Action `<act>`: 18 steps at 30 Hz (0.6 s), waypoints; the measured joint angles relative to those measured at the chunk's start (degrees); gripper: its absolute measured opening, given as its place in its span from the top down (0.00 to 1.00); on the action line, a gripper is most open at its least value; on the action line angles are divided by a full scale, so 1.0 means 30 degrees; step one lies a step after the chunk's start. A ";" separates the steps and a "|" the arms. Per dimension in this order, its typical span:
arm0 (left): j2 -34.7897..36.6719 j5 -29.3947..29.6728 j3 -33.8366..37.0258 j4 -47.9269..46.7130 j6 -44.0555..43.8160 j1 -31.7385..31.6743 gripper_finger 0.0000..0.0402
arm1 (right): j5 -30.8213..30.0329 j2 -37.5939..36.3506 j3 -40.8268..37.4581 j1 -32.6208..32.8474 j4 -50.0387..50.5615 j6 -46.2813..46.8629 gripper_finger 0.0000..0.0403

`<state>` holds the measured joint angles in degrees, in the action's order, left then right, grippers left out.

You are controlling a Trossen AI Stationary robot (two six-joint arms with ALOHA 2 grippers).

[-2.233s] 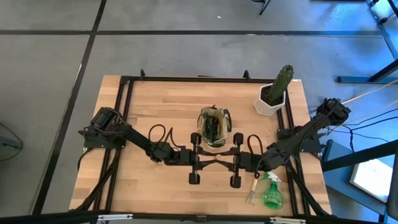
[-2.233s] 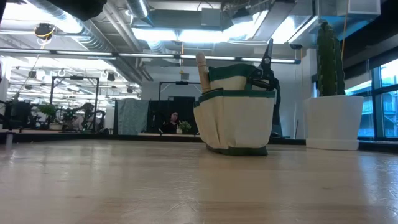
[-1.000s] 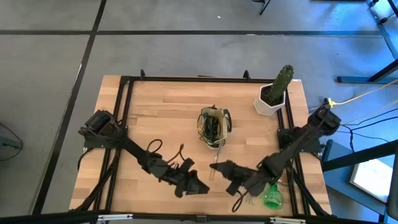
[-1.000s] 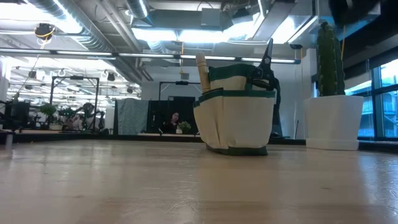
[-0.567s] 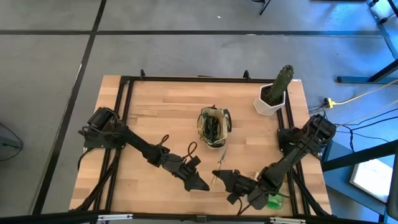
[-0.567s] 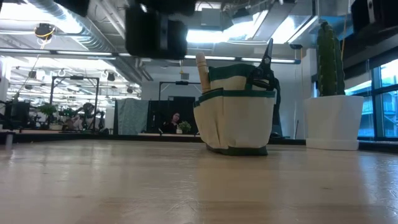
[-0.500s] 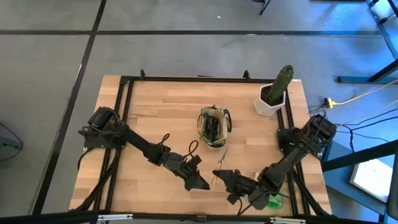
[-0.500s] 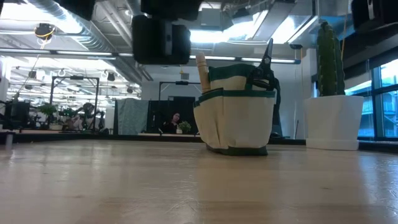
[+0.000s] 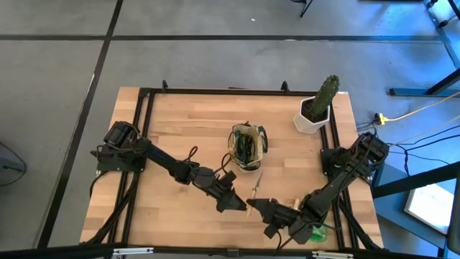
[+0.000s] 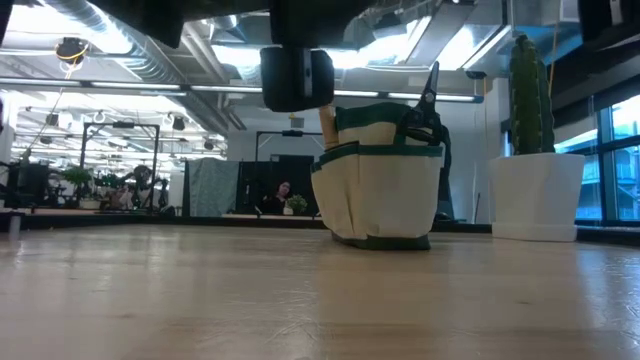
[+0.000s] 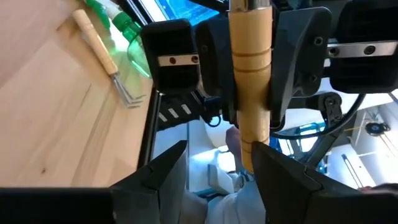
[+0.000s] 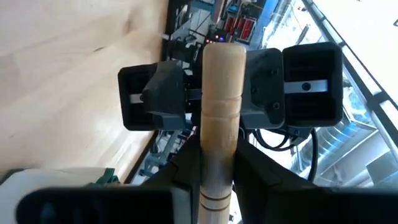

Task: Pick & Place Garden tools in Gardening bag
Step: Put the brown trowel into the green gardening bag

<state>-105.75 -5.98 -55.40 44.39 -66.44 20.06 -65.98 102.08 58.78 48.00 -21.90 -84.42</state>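
I see a wooden table [image 9: 180, 129] with a black frame [image 9: 147, 92] around its edges. At roughly two o'clock on the table stands a cactus [image 9: 328, 92], upright in a white pot [image 9: 310, 121]. In the low view the cactus [image 10: 531, 95] rises from the white pot [image 10: 536, 196]. Beyond the table, a person [image 10: 279, 194] sits far back in the room. Grey floor [image 9: 215, 57] with dark lines surrounds the table.
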 joint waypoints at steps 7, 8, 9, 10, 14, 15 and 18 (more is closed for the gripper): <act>-0.0007 0.0035 -0.0006 0.1178 0.0191 -0.0023 0.57 | -0.0030 -0.0022 0.0000 -0.0163 0.0134 0.0522 0.83; -0.0007 0.0036 -0.0012 0.1560 0.0254 -0.0030 0.57 | -0.0021 -0.0022 0.0000 -0.0208 0.0185 0.0667 0.83; -0.0007 0.0031 -0.0015 0.1840 0.0262 -0.0032 0.57 | -0.0094 -0.0022 0.0000 -0.0225 0.0251 0.0744 0.83; -0.0007 0.0054 -0.0015 0.2058 0.0258 -0.0028 0.56 | -0.0248 -0.0022 0.0000 -0.0261 0.0282 0.0858 0.83; -0.0022 0.0312 -0.0015 0.2586 -0.0027 0.0157 0.56 | -0.0604 -0.0036 0.0022 -0.0281 0.0165 0.0896 0.83; -0.0022 0.0305 -0.0015 0.2531 -0.0040 0.0157 0.56 | -0.0560 -0.0036 0.0022 -0.0286 0.0172 0.0892 0.83; -0.0022 0.0294 -0.0015 0.2102 -0.0062 0.0157 0.57 | -0.0291 -0.0029 0.0015 -0.0324 0.0237 0.0874 0.83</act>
<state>-105.82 -5.10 -55.44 50.69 -66.63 20.53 -66.85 102.00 58.83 47.03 -21.19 -81.80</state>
